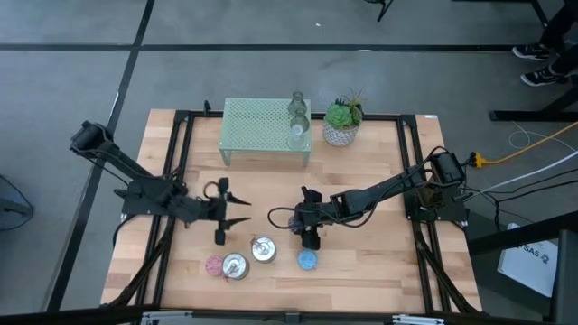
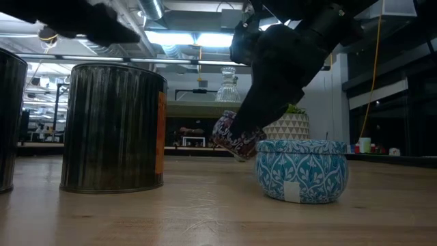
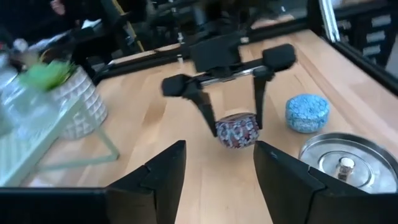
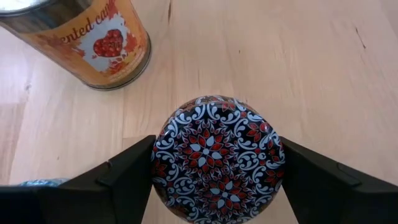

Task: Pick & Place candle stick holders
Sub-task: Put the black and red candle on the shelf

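The right gripper [image 1: 310, 236] clamps a tilted red-and-black patterned tin [image 4: 217, 157] between its fingers, just above the table [image 1: 379, 262] beside the blue tin [image 2: 302, 169], while the left gripper [image 1: 237, 206] hangs open and empty near the silver tins [image 1: 263, 249].

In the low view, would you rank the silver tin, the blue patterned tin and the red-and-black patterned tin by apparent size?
1. Silver tin, though it looks nearest to the camera.
2. Blue patterned tin.
3. Red-and-black patterned tin, partly hidden by the right gripper holding it.

Glass holders [image 1: 298, 120] on stand [image 1: 262, 126]; plant [image 1: 343, 122] beside.
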You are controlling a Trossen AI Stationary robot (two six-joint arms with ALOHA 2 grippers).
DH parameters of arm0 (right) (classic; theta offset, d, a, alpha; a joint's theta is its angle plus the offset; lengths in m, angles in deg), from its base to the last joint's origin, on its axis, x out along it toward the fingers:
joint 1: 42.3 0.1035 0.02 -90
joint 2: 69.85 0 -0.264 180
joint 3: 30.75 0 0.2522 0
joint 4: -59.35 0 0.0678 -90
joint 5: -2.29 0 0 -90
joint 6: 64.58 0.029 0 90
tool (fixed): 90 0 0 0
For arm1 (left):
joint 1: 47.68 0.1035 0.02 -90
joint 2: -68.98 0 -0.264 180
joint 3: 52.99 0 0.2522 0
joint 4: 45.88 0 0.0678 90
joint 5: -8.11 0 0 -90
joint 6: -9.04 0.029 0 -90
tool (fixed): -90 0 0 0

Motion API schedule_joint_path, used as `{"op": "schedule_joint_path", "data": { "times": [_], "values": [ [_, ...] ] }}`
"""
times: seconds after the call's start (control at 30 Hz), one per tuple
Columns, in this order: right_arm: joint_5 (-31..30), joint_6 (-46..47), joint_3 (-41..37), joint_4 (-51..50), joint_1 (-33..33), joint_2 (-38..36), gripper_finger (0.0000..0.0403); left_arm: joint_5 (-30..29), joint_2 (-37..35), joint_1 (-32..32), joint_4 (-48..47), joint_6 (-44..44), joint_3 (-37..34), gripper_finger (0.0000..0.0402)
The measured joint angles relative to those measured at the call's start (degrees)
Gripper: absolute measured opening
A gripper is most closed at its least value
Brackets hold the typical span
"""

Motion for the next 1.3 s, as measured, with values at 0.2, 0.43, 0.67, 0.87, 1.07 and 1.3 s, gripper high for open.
{"op": "schedule_joint_path", "data": {
  "times": [0.2, 0.43, 0.67, 0.87, 1.07, 1.3],
  "values": [
    [3.01, 0.00, 1.66, -0.20, -0.02, 0.00, 0.0303, 0.54, 10.23, 0.00, -0.02, 7.49, 7.83, 0.0184],
    [8.57, -0.94, 7.41, -0.87, -0.02, -0.46, 0.0303, 0.63, 18.62, 0.00, -0.22, 14.83, 14.70, 0.0202],
    [13.56, -4.89, 11.80, -2.70, 0.00, -0.46, 0.0303, 5.50, 21.95, 0.00, -4.12, 15.93, 18.73, 0.0233],
    [16.07, -6.50, 14.21, -2.75, -0.10, -0.46, 0.0303, 9.21, 23.53, 0.00, -4.33, 17.49, 20.43, 0.0248],
    [17.30, -7.57, 15.66, -3.20, -0.11, -0.46, 0.0302, 7.99, 24.57, -0.02, -3.88, 21.24, 20.46, 0.0251],
    [17.68, -7.58, 15.80, -2.98, -0.11, -0.46, 0.0302, 10.27, 24.57, 0.97, -3.84, 22.35, 20.46, 0.0251]
  ]
}}
